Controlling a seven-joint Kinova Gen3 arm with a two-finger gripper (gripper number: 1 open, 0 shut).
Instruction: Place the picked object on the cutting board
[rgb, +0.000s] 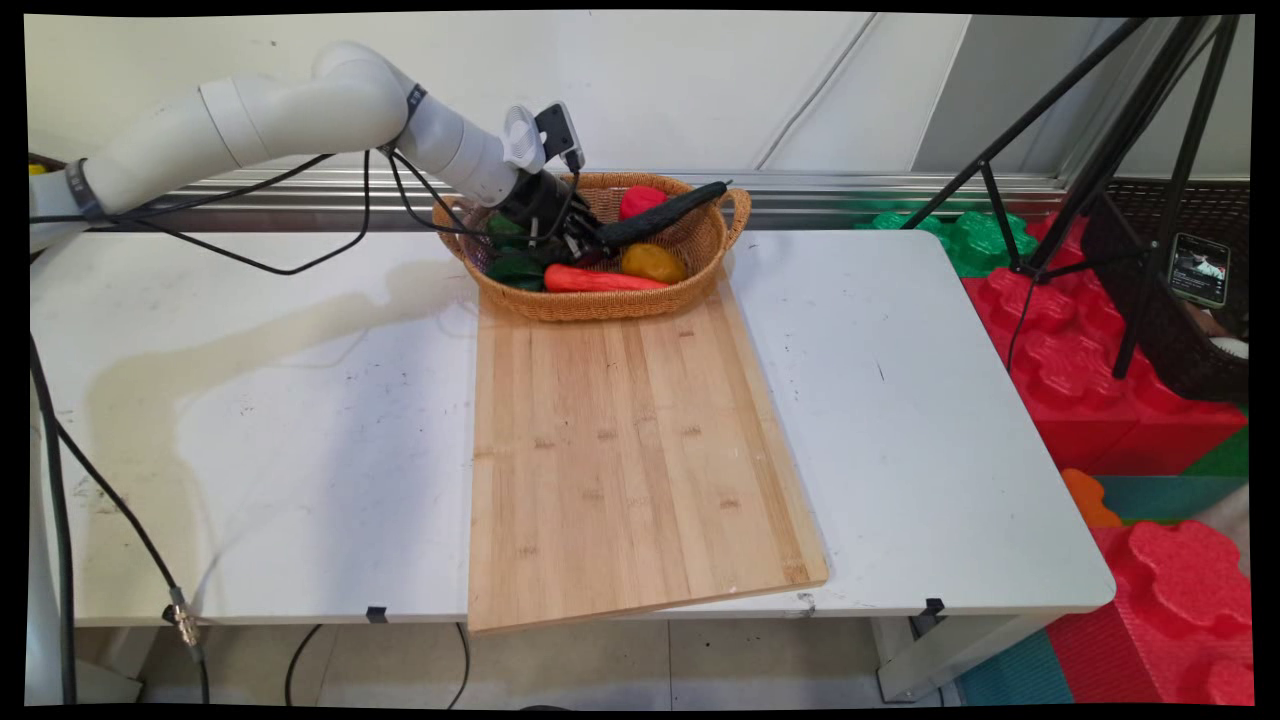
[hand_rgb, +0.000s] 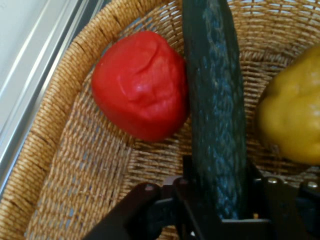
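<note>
The pincer (rgb: 590, 240) is clenched on one end of a long dark cucumber (rgb: 662, 213), inside the basket (rgb: 600, 300) at the worktop's (rgb: 250, 420) far edge. The cucumber's free end juts over the rim. Held so far off-centre, it could pivot or slip, or catch the rim and nudge the red pepper (hand_rgb: 140, 85) touching it.

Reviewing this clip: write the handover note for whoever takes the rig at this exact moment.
Gripper: inside the wicker basket, shut on the dark green cucumber, which sticks out toward the basket's right handle.
Hand view: the cucumber runs up between a red vegetable and a yellow pepper.
In the basket as well: an orange carrot at the front and dark green vegetables at the left.
The basket sits at the far end of a wooden cutting board, whose surface is bare.
</note>
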